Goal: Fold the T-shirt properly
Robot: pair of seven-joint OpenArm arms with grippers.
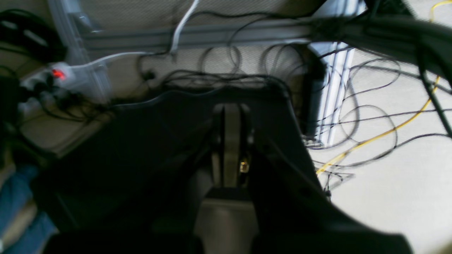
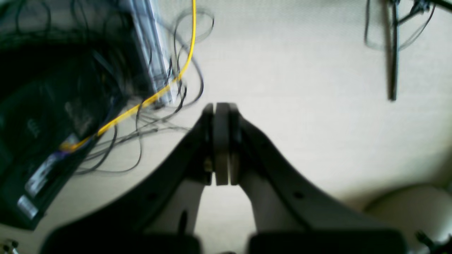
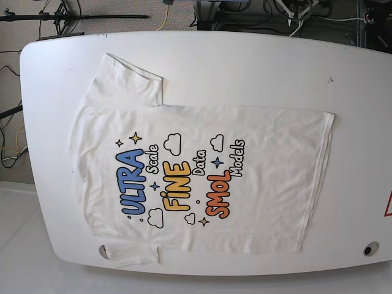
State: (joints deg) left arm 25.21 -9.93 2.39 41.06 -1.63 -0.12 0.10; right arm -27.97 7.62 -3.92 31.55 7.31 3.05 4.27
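Note:
The T-shirt (image 3: pixel 257 184) lies flat and spread out on the white table (image 3: pixel 245 61), print side up. Its hem is to the right, and its sleeves (image 3: pixel 131 79) are at the left. Of my arms, only the left gripper's fingers show in the base view. In the left wrist view my left gripper (image 1: pixel 231 110) is shut with nothing between its fingers, and it hangs over a dark shape and floor cables. My right gripper (image 2: pixel 221 107) is also shut and empty in the right wrist view, above pale floor. No wrist view shows the shirt.
Black cables and a yellow cable (image 1: pixel 381 134) trail across the floor. A power strip with a red light (image 1: pixel 56 74) sits at the left. An aluminium frame leg (image 2: pixel 152 53) stands by dark equipment. Stands and wires crowd behind the table's far edge (image 3: pixel 294 12).

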